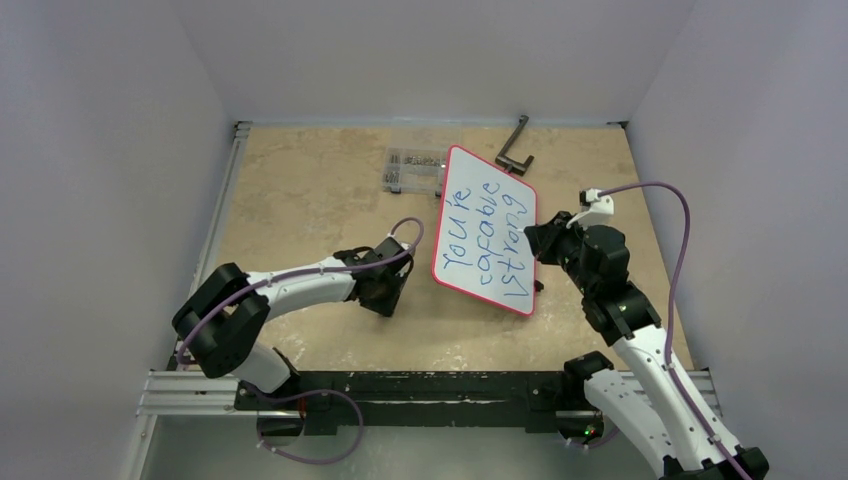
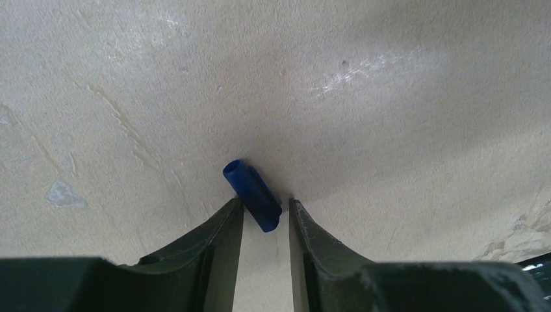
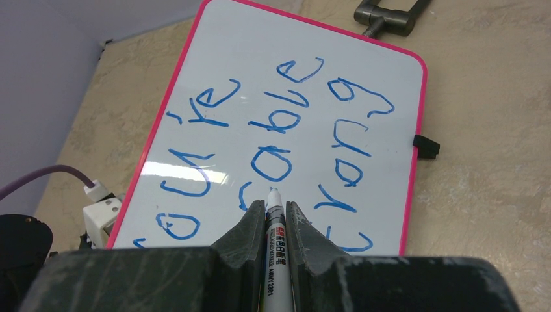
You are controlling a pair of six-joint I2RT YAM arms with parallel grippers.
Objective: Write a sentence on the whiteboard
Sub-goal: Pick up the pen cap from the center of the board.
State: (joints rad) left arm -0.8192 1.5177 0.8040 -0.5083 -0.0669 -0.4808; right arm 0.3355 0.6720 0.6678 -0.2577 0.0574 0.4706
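The whiteboard (image 1: 470, 165) with a red frame lies tilted on the table between my arms. It also fills the right wrist view (image 3: 260, 45). The sentence (image 1: 487, 235) in blue reads "You're capable strong" (image 3: 286, 117). My right gripper (image 1: 535, 243) is at the board's right edge, shut (image 3: 275, 203) on a white marker (image 3: 275, 231) whose tip is over the board near the middle line. My left gripper (image 1: 388, 305) points down at the table left of the board. Its jaws are apart (image 2: 265, 201), and a blue marker cap (image 2: 250, 188) lies on the table between the fingertips, against the left one.
A black metal handle (image 1: 517, 148) lies behind the board, also in the right wrist view (image 3: 390, 16). A clear box of small parts (image 1: 415, 170) sits behind the board's far left corner. One black board foot (image 3: 425, 146) sticks out on the right. Walls enclose the table.
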